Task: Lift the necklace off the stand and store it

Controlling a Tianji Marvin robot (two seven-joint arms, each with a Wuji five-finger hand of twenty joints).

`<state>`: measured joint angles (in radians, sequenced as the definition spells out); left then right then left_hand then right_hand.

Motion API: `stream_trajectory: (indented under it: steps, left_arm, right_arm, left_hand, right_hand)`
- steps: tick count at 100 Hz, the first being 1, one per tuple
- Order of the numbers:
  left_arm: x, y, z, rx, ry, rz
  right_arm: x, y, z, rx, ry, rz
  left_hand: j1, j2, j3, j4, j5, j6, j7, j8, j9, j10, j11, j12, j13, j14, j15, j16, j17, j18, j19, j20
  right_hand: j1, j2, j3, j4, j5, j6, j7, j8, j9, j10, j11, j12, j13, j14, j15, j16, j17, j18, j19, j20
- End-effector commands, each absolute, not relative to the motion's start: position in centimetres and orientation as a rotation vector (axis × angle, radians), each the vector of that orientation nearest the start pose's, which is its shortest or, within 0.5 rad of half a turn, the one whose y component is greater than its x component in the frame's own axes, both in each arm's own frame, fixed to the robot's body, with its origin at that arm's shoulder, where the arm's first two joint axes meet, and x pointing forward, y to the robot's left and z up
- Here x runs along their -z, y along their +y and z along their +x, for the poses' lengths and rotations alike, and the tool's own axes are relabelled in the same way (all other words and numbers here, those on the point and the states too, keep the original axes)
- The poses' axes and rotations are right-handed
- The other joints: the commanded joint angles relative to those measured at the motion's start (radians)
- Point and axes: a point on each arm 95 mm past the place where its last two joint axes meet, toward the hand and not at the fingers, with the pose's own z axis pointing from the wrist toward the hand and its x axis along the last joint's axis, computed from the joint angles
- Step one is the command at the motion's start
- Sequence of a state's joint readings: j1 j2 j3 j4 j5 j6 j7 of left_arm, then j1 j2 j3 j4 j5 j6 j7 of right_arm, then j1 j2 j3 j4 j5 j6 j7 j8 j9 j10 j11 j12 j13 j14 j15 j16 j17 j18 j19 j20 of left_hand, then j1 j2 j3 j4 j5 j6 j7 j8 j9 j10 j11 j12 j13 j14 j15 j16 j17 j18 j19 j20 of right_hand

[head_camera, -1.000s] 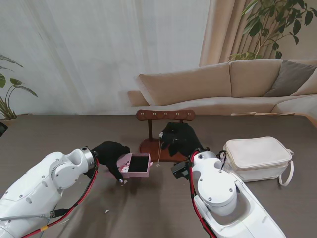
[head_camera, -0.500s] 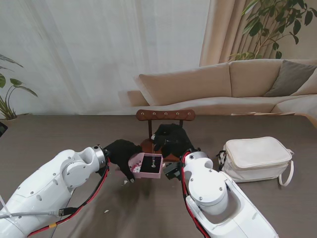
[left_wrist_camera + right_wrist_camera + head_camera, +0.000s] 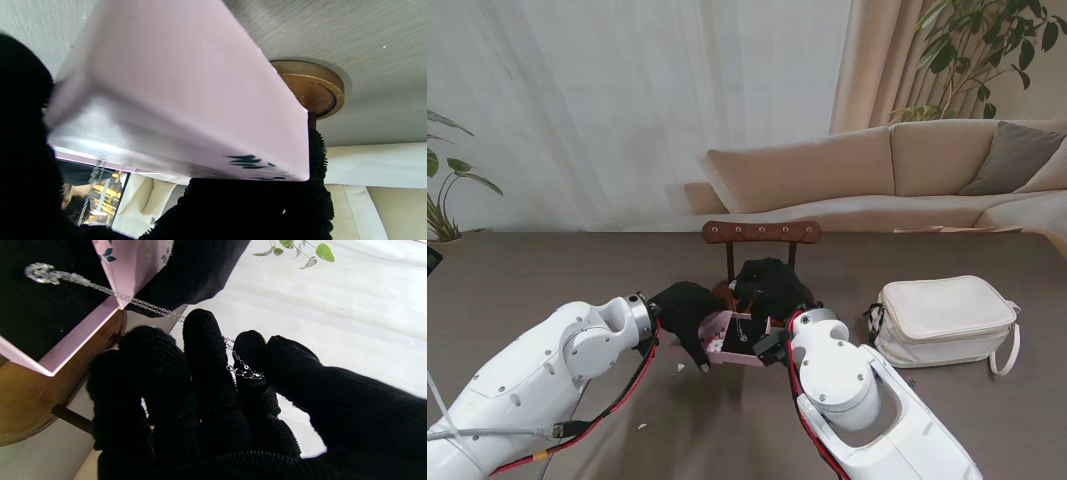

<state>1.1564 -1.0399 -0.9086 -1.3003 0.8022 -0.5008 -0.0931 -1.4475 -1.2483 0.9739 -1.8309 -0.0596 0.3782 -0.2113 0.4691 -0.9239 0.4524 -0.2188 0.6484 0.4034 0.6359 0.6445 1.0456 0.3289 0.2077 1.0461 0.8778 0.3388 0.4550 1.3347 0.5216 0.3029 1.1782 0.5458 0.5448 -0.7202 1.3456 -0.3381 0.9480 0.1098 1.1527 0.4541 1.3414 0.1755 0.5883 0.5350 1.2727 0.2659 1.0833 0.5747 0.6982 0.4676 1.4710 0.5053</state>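
Right now the left hand (image 3: 689,312) holds the pink box (image 3: 732,338) up off the counter (image 3: 547,280), its black fingers (image 3: 26,133) wrapped around the box's side. The box sits just in front of the wooden stand (image 3: 761,233), and the right hand hides most of the stand's base. In the left wrist view the box's outside (image 3: 186,86) fills most of the picture and looks blurry. Some dark writing is on its edge, but it is too smeared to read. The right hand (image 3: 767,285) is above the box and pinches the necklace (image 3: 140,303). The thin chain is caught between its fingers (image 3: 203,336), which are closed on it. The chain runs down over the box's pink rim, and its shiny little pendant lies on the black lining inside. From the stand's view the necklace (image 3: 741,325) is only a tiny pale line, hard to make out. A white bag (image 3: 947,318) rests on the counter to the right, well apart from the box. No brand name shows on the bag.
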Motion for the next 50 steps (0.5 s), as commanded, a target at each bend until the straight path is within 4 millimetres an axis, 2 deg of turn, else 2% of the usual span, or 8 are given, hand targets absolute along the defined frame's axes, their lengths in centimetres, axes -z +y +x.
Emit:
stream_trajectory:
  steps: [1,50]
  left_arm:
    - [30.6,-5.2,46.0,1.776,2.032,-0.871]
    - [29.7,-5.4,45.9,1.797,1.998,-0.839]
  right_arm:
    - [25.1,13.3,39.2,2.150,-0.899,-2.224]
    - [26.5,12.5,39.9,2.202,-1.083,-2.192]
  left_hand:
    - [0.476,0.168,0.469,0.030,0.087,-0.223,0.762,0.110,0.151,-0.184,0.151,0.056,0.098,-0.038,0.291,0.110,0.036,-0.070,0.145,0.065]
    - [0.476,0.165,0.469,0.030,0.089,-0.225,0.760,0.120,0.152,-0.183,0.150,0.056,0.099,-0.041,0.295,0.110,0.039,-0.071,0.143,0.068]
  right_hand:
    - [0.026,-0.019,0.045,-0.010,0.009,-0.014,0.001,0.027,0.039,0.030,0.018,0.019,0.024,0.000,-0.002,-0.002,0.237,0.029,0.035,0.018]
    - [-0.005,-0.011,0.028,0.001,-0.031,-0.060,-0.011,-0.050,-0.025,0.010,0.025,0.026,0.022,-0.006,-0.121,-0.052,0.162,-0.008,0.006,0.020]
